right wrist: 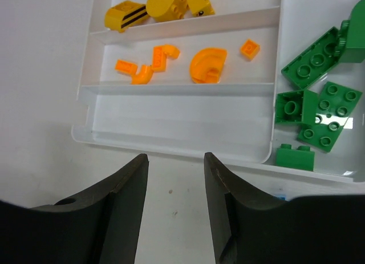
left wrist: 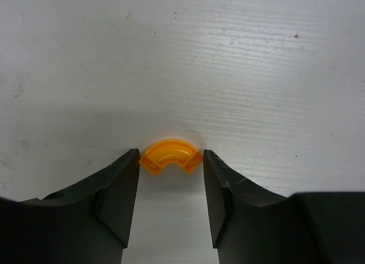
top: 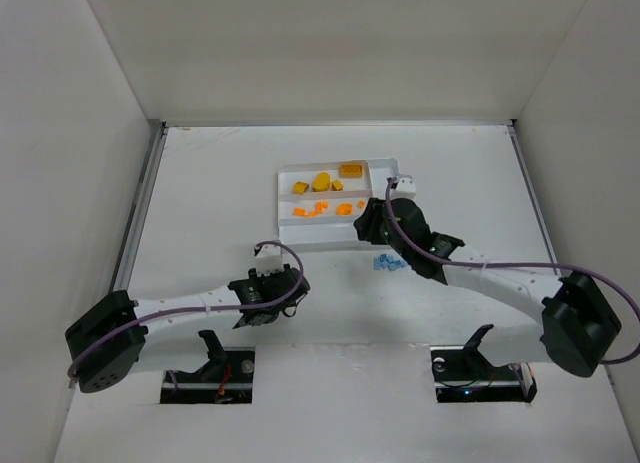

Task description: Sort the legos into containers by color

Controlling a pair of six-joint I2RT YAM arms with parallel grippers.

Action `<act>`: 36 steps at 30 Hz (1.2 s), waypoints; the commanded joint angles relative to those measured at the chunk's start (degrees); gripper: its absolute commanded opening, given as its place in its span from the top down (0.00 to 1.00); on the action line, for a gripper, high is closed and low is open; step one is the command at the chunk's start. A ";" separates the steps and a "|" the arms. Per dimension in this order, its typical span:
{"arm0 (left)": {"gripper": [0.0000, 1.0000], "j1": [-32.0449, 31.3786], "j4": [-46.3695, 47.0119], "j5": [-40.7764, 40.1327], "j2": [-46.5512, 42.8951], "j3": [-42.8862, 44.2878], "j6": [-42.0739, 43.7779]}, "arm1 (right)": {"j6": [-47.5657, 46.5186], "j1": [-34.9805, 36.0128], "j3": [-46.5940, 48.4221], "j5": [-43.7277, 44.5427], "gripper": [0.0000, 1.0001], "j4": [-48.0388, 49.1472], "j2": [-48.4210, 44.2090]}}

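- Legos [top: 320, 210] lie mostly in the tray [top: 295, 233] at 12 o'clock on the counter [top: 200, 183]: yellow in the far section, orange in the middle one.
- Blue bits [top: 388, 262] lie loose on the counter at 5 o'clock from the tray, close under the right arm. A sweep of that arm or its cable could scatter them.
- From above, the left claw [top: 292, 281] is low at 7 o'clock from the tray. The right claw [top: 368, 223] hangs over the tray's 3 o'clock end, so a delivery by the left arm could clash with it.
- Left wrist view: an orange arc [left wrist: 171, 155] lies flat on the counter between the tips of the left claw [left wrist: 171, 181]. Its ends are against both fingers, but I cannot tell whether they are squeezing yet.
- Only the extreme tips meet the arc's ends, so a squeeze could pop it towards 12 o'clock or twist it free during the lift.
- Right wrist view: the right claw [right wrist: 175, 158] is spread apart and empty, just short of the tray's near rim [right wrist: 171, 145].
- Yellow legos [right wrist: 165, 4] sit at 12 o'clock, with orange bits [right wrist: 208, 64] in the next section. The nearest long section is bare.
- Green bricks [right wrist: 319, 113] fill the crosswise section at 3 o'clock.
- The orange section is narrow, so an arc released off-centre could land among the yellow or in the bare section.
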 commanded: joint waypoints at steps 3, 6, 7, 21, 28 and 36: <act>0.68 0.37 0.02 -0.12 -3.42 5.17 2.79 | 1.37 0.20 -6.06 2.37 0.51 2.07 -7.06; 0.69 2.30 4.14 0.14 -3.34 8.16 6.99 | 2.96 -0.15 -9.58 2.81 0.51 1.80 -9.79; 0.69 3.27 5.72 0.58 -2.81 9.30 8.66 | 3.05 -0.24 -10.55 2.98 0.51 1.72 -10.41; 0.69 18.56 25.95 11.21 15.81 25.38 20.19 | 9.72 -0.59 -17.68 8.43 0.73 -6.53 -16.48; 0.69 23.58 29.56 13.41 27.68 29.78 20.81 | 11.75 -0.60 -16.27 10.89 0.66 -12.43 -13.06; 0.69 24.90 31.40 13.24 33.66 33.48 22.57 | 11.49 -1.21 -15.31 11.24 0.47 -11.91 -10.24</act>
